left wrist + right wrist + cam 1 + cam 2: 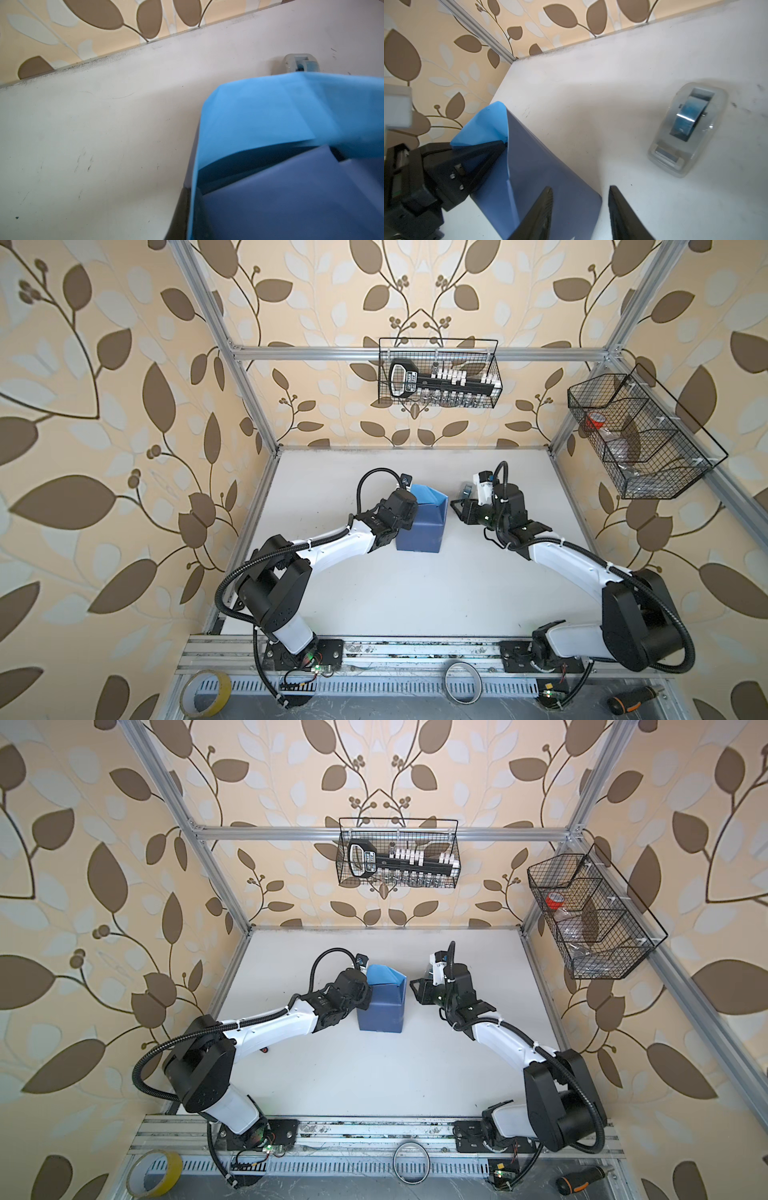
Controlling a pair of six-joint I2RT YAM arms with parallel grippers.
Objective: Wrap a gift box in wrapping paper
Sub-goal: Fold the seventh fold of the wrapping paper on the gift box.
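Observation:
The wrapping paper [419,526] stands folded up into a box-like parcel in the middle of the table, slate blue outside, with a sky-blue flap [428,494] on top. The gift box is hidden inside it. My left gripper [502,144] is shut on the paper's upper edge at the parcel's left side; in the left wrist view the sheet [291,187] runs right along one dark finger [182,209]. My right gripper [580,188] is open just right of the parcel, fingers apart, holding nothing.
A clear tape dispenser [687,128] sits on the table behind the right gripper. Wire baskets hang on the back wall [440,373] and the right wall [640,435]. Tape rolls [205,693] [462,682] and a screwdriver [631,699] lie beyond the front rail.

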